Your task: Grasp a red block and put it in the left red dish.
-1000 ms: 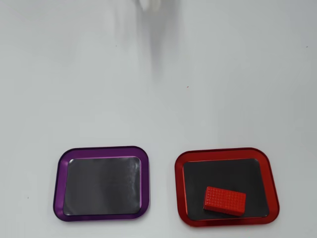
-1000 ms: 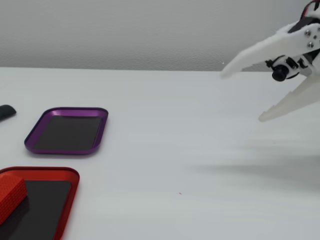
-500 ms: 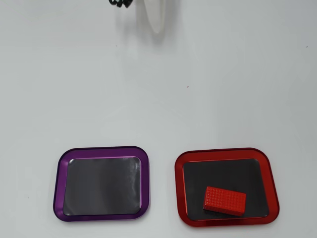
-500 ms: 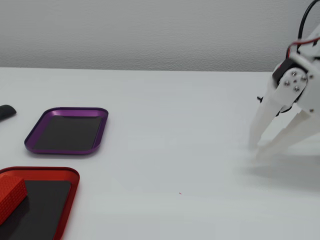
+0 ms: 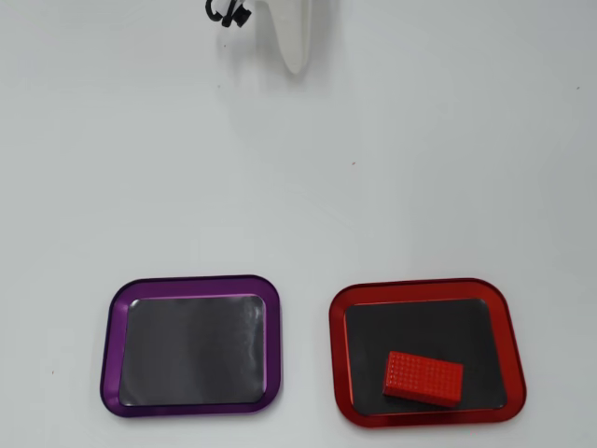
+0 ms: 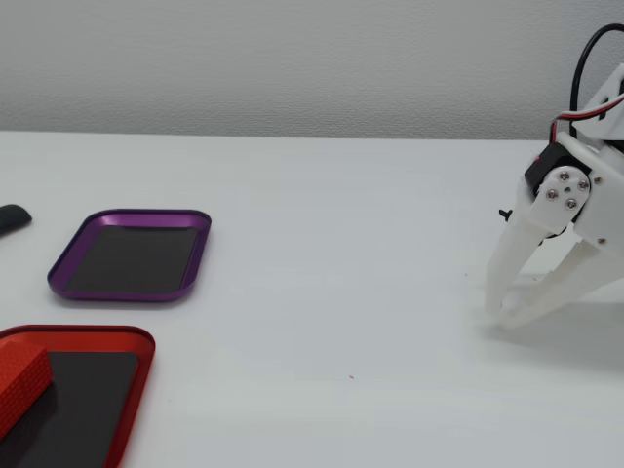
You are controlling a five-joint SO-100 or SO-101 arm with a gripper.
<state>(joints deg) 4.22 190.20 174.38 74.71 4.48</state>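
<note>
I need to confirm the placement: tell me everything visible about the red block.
The red block is a small bright red rectangular brick with a finely dotted, bumpy top. It lies flat, slightly skewed, on the dark floor of the red dish, toward the lower edge in the overhead view. Only the dish touches it; the gripper is far off.

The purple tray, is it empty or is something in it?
Empty. The purple tray shows only its bare dark inside in both views. The red block lies in the red dish beside it.
</note>
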